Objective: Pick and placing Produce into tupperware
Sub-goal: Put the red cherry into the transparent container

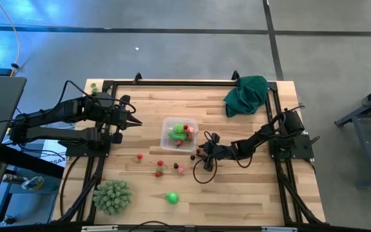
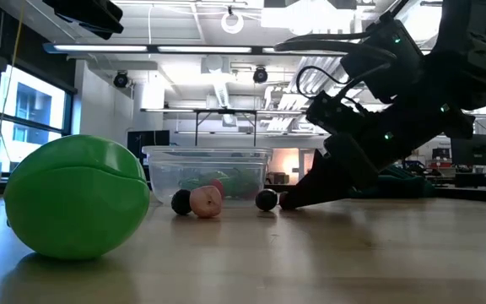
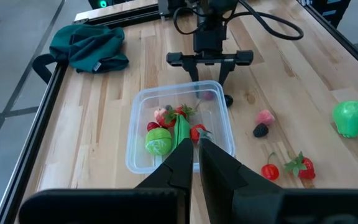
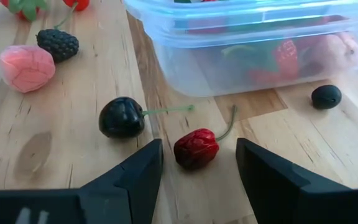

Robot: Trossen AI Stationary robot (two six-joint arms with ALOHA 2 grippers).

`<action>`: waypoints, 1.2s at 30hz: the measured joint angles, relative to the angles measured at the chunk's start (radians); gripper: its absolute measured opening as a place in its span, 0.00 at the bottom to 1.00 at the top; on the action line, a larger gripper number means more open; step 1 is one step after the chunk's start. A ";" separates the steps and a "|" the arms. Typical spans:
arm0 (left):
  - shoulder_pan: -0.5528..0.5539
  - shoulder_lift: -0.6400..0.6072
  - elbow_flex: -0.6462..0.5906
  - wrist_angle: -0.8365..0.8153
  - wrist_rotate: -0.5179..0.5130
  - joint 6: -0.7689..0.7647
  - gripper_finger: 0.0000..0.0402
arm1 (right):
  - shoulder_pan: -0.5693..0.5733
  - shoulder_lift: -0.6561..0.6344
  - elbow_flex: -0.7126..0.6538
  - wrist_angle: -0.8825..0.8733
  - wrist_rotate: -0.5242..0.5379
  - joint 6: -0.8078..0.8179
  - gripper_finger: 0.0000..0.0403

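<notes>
Right gripper (image 4: 199, 163): low on the table at frame centre of the high view, fingers spread, straddling a dark red cherry (image 4: 196, 148) without touching it. Black cherry (image 4: 122, 117) just left of it; pink piece (image 4: 27, 67) and blackberry (image 4: 58, 44) at upper left. Tupperware (image 1: 170, 122) at table centre, already holding red and green produce. Left gripper (image 1: 133, 122): at left of the tupperware, raised, fingers pressed together, empty.
</notes>
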 joint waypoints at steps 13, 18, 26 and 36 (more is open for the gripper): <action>0.000 0.000 0.000 0.000 0.000 0.000 0.05 | 0.000 0.001 0.000 0.000 -0.006 0.004 0.35; 0.000 0.000 0.000 0.000 0.000 0.000 0.05 | 0.000 0.001 0.000 0.000 -0.007 0.004 0.32; 0.000 0.000 0.000 0.000 0.000 0.000 0.05 | 0.000 0.001 0.000 0.001 -0.008 0.004 0.25; 0.000 0.000 0.000 0.000 0.000 0.000 0.05 | 0.000 0.002 0.000 0.010 -0.012 0.003 0.21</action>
